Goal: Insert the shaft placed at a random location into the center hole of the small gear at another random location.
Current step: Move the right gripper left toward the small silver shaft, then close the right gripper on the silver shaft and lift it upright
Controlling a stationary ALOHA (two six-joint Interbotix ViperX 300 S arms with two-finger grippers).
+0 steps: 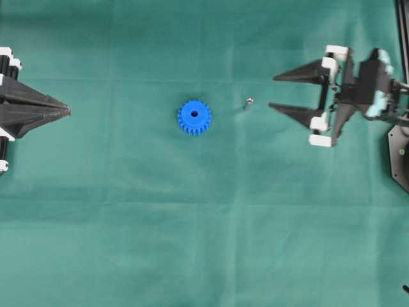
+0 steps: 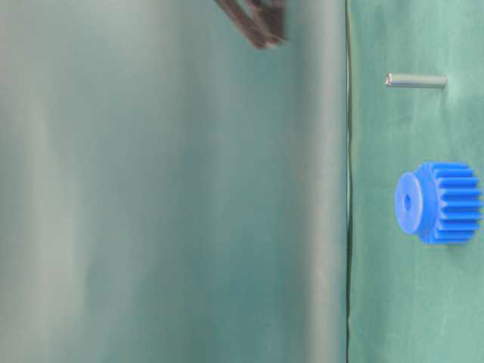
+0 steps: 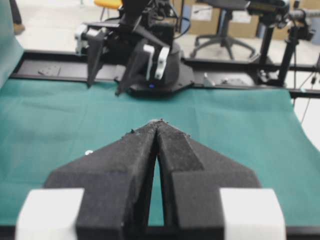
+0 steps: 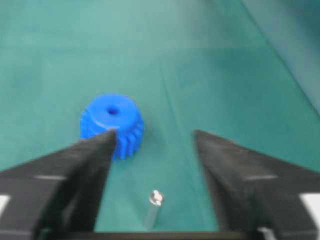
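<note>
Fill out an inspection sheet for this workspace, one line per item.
Surface: green cloth, lightly creased.
Small gear: blue, lying flat, center hole facing up and unfilled.
Shaft: standing upright on the cloth, apart from the gear, between it and the right end effector.
Clutter: nothing seen on the cloth.
Left end effector: shut, holding nothing, at the left edge of the overhead view.
Right end effector: open, empty, fingers pointing toward the shaft, not touching it.
Cables: thin ones at the right edge of the left wrist view.
Surroundings: office chair and camera stands beyond the table.
</note>
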